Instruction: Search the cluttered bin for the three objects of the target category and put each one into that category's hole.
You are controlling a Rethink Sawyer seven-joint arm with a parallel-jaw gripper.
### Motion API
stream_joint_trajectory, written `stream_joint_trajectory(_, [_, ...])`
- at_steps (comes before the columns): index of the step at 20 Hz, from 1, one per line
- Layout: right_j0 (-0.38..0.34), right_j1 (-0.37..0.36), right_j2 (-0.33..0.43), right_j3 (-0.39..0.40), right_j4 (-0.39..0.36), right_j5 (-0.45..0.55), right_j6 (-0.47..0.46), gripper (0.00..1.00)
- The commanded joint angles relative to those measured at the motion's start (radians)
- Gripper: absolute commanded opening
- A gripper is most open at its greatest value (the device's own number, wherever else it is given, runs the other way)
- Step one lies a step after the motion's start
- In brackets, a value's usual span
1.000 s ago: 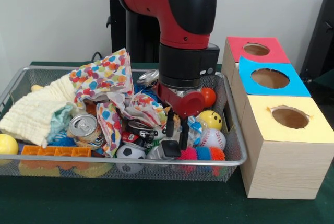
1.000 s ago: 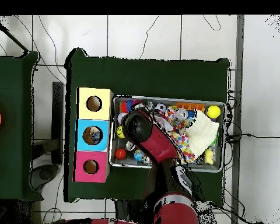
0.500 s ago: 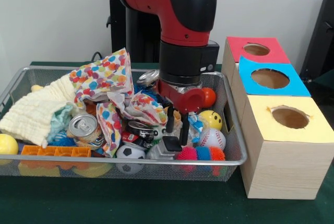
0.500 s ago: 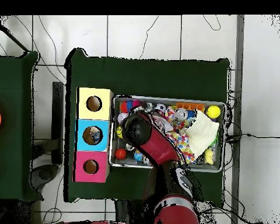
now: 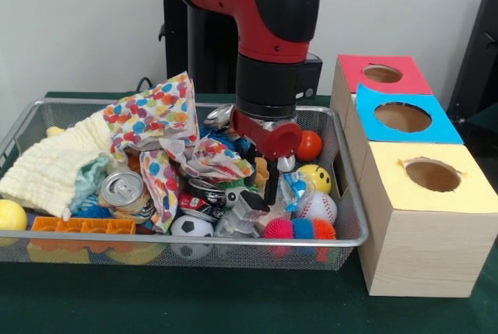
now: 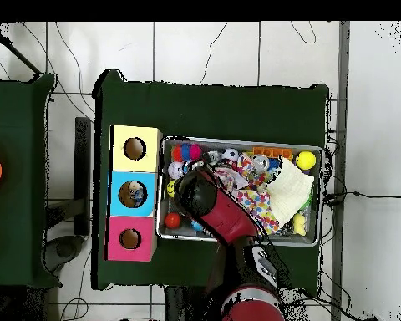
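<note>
My gripper [image 5: 261,196] hangs low over the front middle of the wire bin [image 5: 156,238], shut on a crushed silver can [image 5: 243,213] that tilts just above the clutter. Another silver can [image 5: 124,188] lies left of it, a red and black can [image 5: 204,198] sits beside the gripper, and a third can [image 5: 222,115] shows behind the arm. Right of the bin stand the yellow box [image 5: 467,194], blue box [image 5: 436,124] and red box [image 5: 408,77], each with a round hole. In the overhead view the arm [image 6: 197,191] covers the gripper.
A polka-dot cloth [image 5: 152,114] and cream cloth [image 5: 54,167] fill the bin's left. A soccer ball [image 5: 193,228], baseball [image 5: 317,207], yellow smiley ball [image 5: 315,177], orange ball [image 5: 309,145] and spiky balls [image 5: 299,229] crowd around the gripper. An orange block [image 5: 82,225] lies front left.
The gripper has drawn back from the front rim, and the crushed silver can is tilting.
</note>
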Motion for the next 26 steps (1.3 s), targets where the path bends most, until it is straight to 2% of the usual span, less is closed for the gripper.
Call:
stream_joint_trajectory(1, [-0.056,0.038,0.01,0.074,-0.041,0.063,0.125,1.0])
stream_joint_trajectory(6, [-0.082,0.063,0.035,0.073,-0.062,0.022,0.133,1.0])
stream_joint_trajectory(12, [-0.072,0.071,0.047,0.069,-0.058,0.011,0.167,1.0])
stream_joint_trajectory(17, [-0.043,0.046,0.072,0.07,-0.007,0.025,0.225,1.0])
stream_joint_trajectory(20, [-0.01,0.035,0.061,0.076,0.033,0.033,0.268,1.0])
stream_joint_trajectory(26, [0.004,0.01,0.083,0.112,0.101,0.047,0.322,1.0])
